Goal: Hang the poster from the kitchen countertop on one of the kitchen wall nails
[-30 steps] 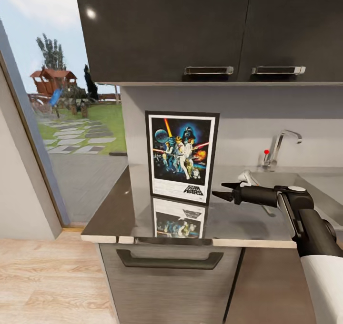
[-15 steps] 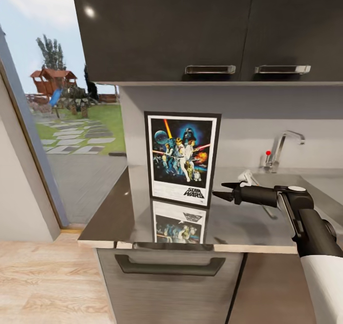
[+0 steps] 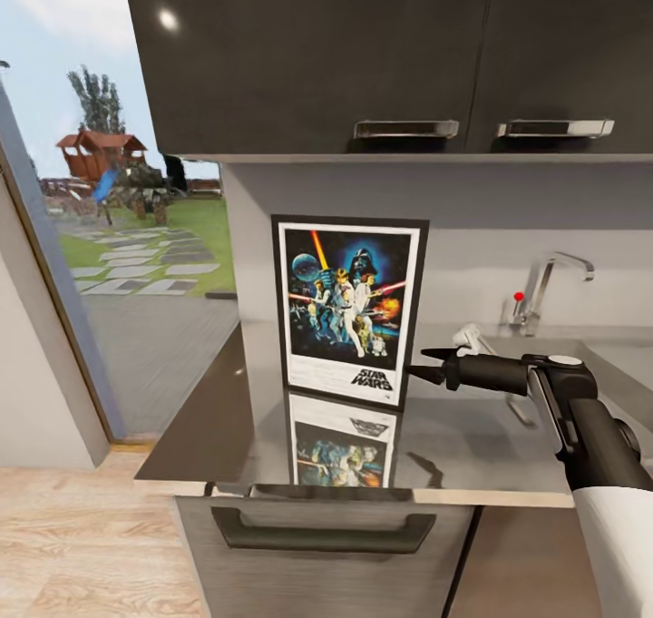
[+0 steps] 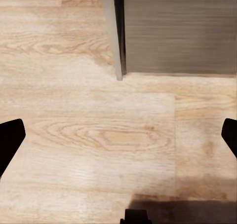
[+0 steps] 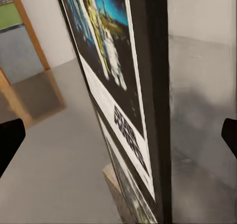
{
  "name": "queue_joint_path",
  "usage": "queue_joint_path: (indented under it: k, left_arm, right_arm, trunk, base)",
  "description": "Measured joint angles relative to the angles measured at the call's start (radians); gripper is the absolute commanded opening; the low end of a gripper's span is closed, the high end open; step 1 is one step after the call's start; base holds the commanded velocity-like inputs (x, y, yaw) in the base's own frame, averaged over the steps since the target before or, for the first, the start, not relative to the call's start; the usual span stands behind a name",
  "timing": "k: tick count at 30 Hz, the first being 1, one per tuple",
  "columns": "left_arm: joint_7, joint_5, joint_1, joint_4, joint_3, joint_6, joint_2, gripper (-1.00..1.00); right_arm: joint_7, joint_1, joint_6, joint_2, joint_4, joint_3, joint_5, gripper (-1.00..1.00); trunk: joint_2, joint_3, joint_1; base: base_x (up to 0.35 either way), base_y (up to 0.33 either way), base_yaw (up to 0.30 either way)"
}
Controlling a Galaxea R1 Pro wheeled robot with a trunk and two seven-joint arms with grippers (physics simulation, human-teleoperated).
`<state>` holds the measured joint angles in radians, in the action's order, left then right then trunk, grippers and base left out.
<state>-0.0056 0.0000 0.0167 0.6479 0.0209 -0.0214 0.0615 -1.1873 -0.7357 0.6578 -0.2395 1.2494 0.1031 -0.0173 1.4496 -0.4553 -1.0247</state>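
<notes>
The poster [image 3: 349,311] is standing upright on the kitchen countertop [image 3: 472,436], probably leaning against the back wall, which leaves its right edge open to a sideways pinch. The right gripper [image 3: 424,365] is pointing level at that edge, low by the title, fingers spread wide with the frame lying between them in the right wrist view [image 5: 153,105]

Poster [image 3: 348,309] upright on countertop [image 3: 481,436]; tap [image 3: 544,289] rightward
</notes>
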Motion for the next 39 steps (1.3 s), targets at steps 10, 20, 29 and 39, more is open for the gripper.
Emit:
queue_joint_path:
  k: [10,20,29,39]
  left_arm:
    - [0.0,0.0,0.0,0.0,0.001,0.0,0.0,1.0]
    - [-0.001,0.0,0.0,0.0,0.0,0.0,0.0,1.0]
    - [-0.001,0.0,0.0,0.0,0.001,0.0,0.0,1.0]
    - [0.0,0.0,0.0,0.0,0.001,0.0,0.0,1.0]
  right_arm:
    - [0.0,0.0,0.0,0.0,0.0,0.0,0.001,1.0]
    - [0.0,0.0,0.0,0.0,0.0,0.0,0.002,1.0]
    - [0.0,0.001,-0.049,0.001,-0.033,0.0,0.003,1.0]
    - [-0.002,0.001,-0.17,0.001,-0.149,-0.002,0.003,1.0]
  trunk:
    - [0.0,0.0,0.0]
    - [0.0,0.0,0.0]
    - [0.0,0.0,0.0]
    - [0.0,0.0,0.0]
  base:
    - [0.027,0.0,0.0]
    - [0.081,0.0,0.0]
    - [0.003,0.0,0.0]
    - [0.0,0.0,0.0]
